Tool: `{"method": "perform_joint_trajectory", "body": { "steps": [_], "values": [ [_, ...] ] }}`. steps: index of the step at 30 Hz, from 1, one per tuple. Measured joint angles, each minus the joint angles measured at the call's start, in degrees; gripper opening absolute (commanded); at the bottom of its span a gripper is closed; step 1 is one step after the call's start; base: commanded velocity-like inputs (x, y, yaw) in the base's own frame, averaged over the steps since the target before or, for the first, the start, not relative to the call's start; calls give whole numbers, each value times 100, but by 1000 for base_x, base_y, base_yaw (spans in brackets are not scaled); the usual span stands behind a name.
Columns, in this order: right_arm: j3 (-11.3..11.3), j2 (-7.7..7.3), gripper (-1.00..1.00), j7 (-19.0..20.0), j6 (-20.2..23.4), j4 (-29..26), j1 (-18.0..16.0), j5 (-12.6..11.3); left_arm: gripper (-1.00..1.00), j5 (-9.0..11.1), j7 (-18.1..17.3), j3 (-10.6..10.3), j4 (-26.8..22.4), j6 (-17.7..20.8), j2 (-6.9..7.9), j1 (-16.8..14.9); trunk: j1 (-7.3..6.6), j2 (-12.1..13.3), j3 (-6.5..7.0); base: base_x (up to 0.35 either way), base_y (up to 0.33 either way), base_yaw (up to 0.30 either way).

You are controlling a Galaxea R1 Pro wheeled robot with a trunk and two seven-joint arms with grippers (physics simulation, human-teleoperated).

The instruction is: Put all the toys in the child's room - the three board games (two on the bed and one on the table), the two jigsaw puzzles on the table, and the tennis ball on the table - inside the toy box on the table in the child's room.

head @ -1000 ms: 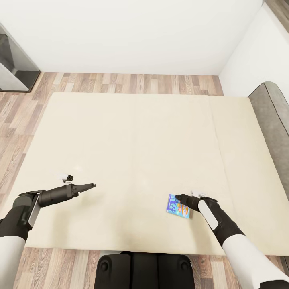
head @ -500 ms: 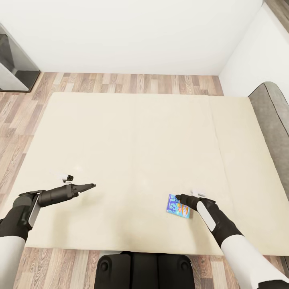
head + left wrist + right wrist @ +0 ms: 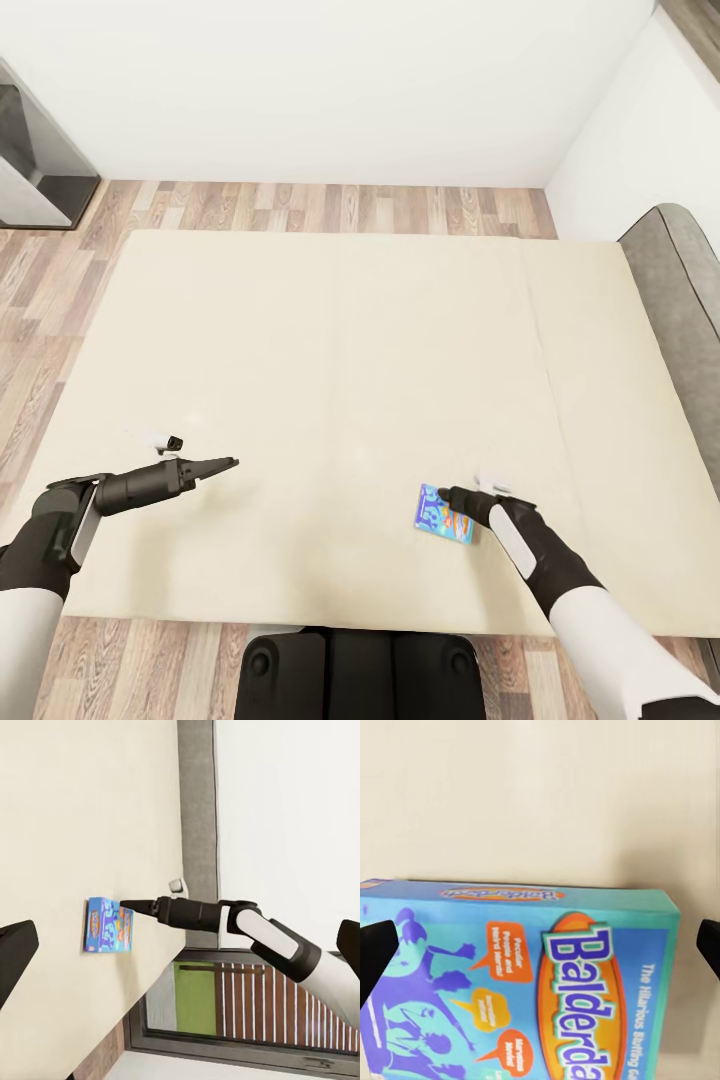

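The blue board game (image 3: pixel 532 982) lying on the bed's beige mattress (image 3: pixel 540 795) bears the large title "Balderda…", cut off by the frame edge; smaller print beside the title reads "The Hilarious Bluffing G…".

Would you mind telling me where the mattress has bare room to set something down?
Most of the bed is bare: the whole stretch from the far edge to the headboard side. It is crowded only near the front edge, where the right claw meets the blue board game.
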Motion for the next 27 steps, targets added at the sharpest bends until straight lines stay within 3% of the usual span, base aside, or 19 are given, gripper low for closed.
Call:
{"method": "perform_joint_trajectory", "body": {
  "steps": [27],
  "values": [
    [-2, 7, 100, 33, -247, 238, -7, 24, 100, 0, 0, 0, 0, 3, 0, 0, 0, 0, 0, 0, 0, 0]
  ]
}}
